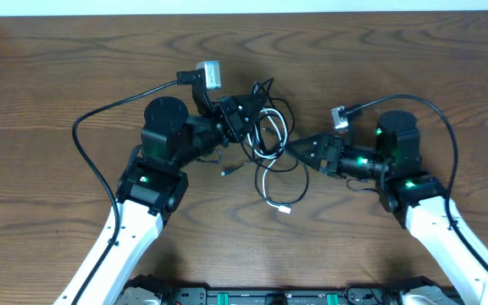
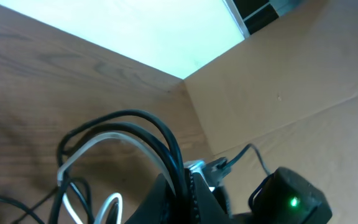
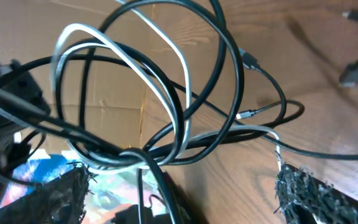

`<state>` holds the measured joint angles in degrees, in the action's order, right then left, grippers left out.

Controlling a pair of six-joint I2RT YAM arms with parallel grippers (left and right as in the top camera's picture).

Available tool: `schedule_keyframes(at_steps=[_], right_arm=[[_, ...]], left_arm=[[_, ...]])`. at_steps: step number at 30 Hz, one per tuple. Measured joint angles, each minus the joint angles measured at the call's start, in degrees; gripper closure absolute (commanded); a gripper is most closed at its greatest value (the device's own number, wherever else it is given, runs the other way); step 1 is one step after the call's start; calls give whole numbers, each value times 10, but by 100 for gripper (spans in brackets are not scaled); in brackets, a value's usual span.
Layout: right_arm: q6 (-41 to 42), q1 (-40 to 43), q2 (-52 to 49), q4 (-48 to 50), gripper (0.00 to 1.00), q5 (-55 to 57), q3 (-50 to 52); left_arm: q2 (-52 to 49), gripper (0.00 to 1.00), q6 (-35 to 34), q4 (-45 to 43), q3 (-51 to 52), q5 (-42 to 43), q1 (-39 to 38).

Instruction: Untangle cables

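Cables (image 1: 271, 140) hung in one tangle at the centre of the frame above the table (image 1: 58, 68), black and white loops crossing each other. The left arm (image 1: 155, 161) reached in from the lower left and the right arm (image 1: 413, 182) from the lower right. The left gripper (image 1: 251, 112) was clenched on the cables at the tangle's upper left edge, with black strands running down between its fingers (image 2: 166, 193). The right gripper (image 1: 299, 151), at the tangle's right edge, stood released, its pads (image 3: 67, 193) wide apart with the loops just ahead. A white plug (image 1: 285, 209) hung below centre above the wood.
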<state>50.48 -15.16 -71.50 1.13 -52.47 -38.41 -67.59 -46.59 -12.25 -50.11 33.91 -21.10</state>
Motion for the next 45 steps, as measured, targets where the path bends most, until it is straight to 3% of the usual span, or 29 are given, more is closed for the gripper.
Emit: schedule_keyframes(at_steps=[4, 7, 17, 19, 29, 31, 34, 44, 45], right_arm=[[29, -26, 0, 4, 15, 31, 0], [38, -35, 0, 10, 30, 52, 0], [5, -36, 0, 55, 29, 112, 0], [0, -36, 0, 58, 32, 116, 0], [-13, -36, 0, 59, 61, 129, 0], [-12, -36, 0, 57, 81, 134, 0], [-14, -36, 0, 48, 97, 141, 0], [-26, -23, 0, 32, 99, 136, 0], [-26, -14, 0, 32, 99, 130, 0]], left_arm=[[0, 92, -13, 0, 0, 0, 0], [0, 92, -16, 0, 0, 0, 0], [0, 92, -17, 0, 0, 0, -35], [0, 92, -17, 0, 0, 0, -43], [-9, 92, -17, -15, 0, 0, -74], [-9, 92, -17, -28, 0, 0, -82], [-9, 92, -17, -42, 0, 0, -90], [-9, 92, -16, -45, 0, -11, -84], [-9, 83, -14, -45, 0, -11, -79]])
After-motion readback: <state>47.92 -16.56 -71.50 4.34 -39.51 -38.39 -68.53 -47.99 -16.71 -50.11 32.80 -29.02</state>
